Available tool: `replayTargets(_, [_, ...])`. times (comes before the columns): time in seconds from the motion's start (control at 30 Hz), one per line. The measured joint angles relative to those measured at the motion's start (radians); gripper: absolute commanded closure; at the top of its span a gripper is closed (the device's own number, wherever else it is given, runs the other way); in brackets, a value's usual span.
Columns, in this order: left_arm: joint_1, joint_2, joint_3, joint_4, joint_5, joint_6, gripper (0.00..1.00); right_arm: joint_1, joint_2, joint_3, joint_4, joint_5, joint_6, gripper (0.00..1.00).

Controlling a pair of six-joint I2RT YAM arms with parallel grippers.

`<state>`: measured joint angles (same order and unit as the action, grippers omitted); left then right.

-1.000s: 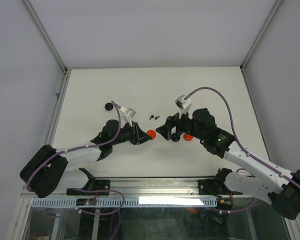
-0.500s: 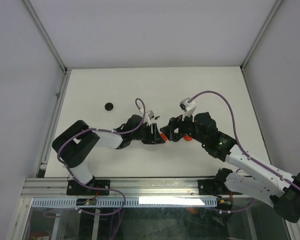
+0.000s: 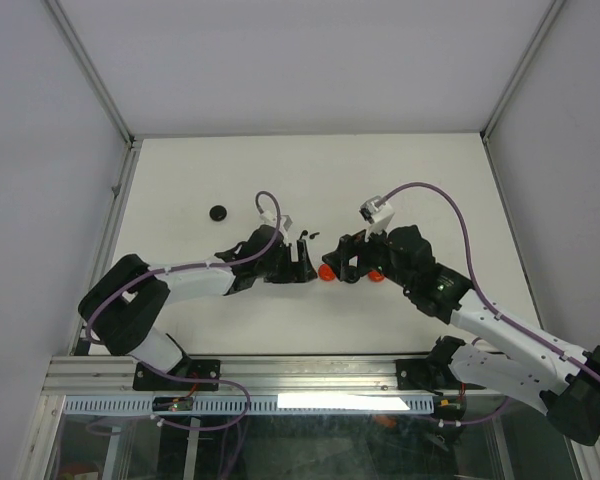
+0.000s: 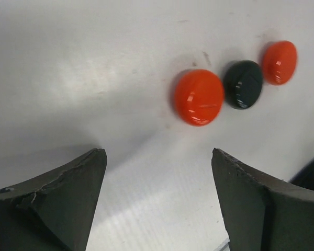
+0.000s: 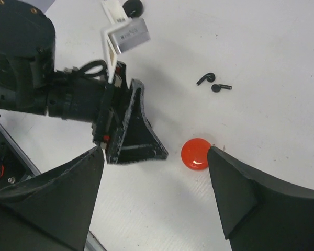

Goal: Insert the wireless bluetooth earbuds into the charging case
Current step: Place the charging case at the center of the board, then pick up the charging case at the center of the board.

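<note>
Two pincers face each other over the middle of the counter point(image 3: 430, 180), and the change is on my left side. A second ago the left pincer point(image 4: 156, 157) was pinched shut with a red disc point(image 5: 195, 153) at its tip, already near the middle. Now it has come down, its jaws stand wide with nothing between them, and the disc lies flat on the counter just ahead of them. The right pincer point(image 5: 154, 154) is as it was: spread wide, empty, hanging over that same disc from the other side. Just past it, in a row, sit a black disc point(image 4: 243, 83) and a second red disc point(image 4: 279, 62).

I read this as a drop-off that gathers the discs together, not as insertion. Which disc, if any, serves as the charging case I cannot tell; none shows an opening, and no earbud is in anything yet.

A little beyond the pincers toward the far edge, still about mid-counter, lie the black earbuds point(image 5: 205, 78). They are a tiny glossy pair, each a rounded head with a short stem, comma-like, lying flat just beside each other. I see no red ones. Farther off toward the left edge sits a lone black disc point(image 3: 218, 212).
</note>
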<state>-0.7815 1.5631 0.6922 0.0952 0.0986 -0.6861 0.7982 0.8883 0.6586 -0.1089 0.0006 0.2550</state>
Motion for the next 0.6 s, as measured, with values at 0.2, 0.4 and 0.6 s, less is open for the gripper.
replayTargets(0.2, [0.113,-0.076,0.023,-0.208,-0.155,0.039,0.07,0.0,-0.019,-0.031,0.004,0.035,-0.015,0.15])
replayTargets(0.4, [0.245,-0.086,0.122,-0.368,-0.317,0.097,0.01,0.0,-0.051,-0.088,0.043,0.081,-0.027,0.1])
replayTargets(0.6, [0.368,-0.061,0.24,-0.434,-0.429,0.126,0.01,0.0,-0.073,-0.162,0.114,0.137,-0.05,0.08])
